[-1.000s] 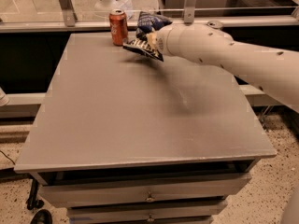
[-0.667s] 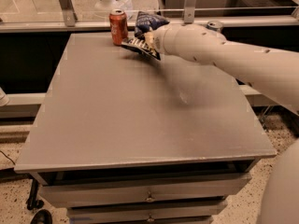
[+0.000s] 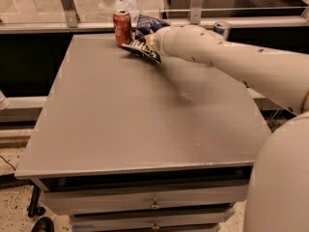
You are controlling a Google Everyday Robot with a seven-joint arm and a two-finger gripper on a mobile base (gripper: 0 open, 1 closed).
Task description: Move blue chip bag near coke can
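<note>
The coke can [image 3: 122,28], red-orange with a silver top, stands upright at the far edge of the grey table [image 3: 145,124]. The blue chip bag [image 3: 141,48], dark navy with white lettering, is just right of the can, almost touching it. Its upper part [image 3: 148,22] shows behind my arm. My gripper [image 3: 151,41] is at the bag, at the end of the white arm [image 3: 227,62] that reaches in from the right. The wrist hides the fingers and where they meet the bag.
A slim blue-and-silver can [image 3: 222,28] stands at the table's far right, behind my arm. A glass barrier with metal posts [image 3: 195,4] runs behind the table. Drawers [image 3: 154,204] sit under the front edge. My white body [image 3: 280,178] fills the lower right.
The bag and gripper have shifted slightly left, closer to the coke can. More of my white body shows at the lower right.
</note>
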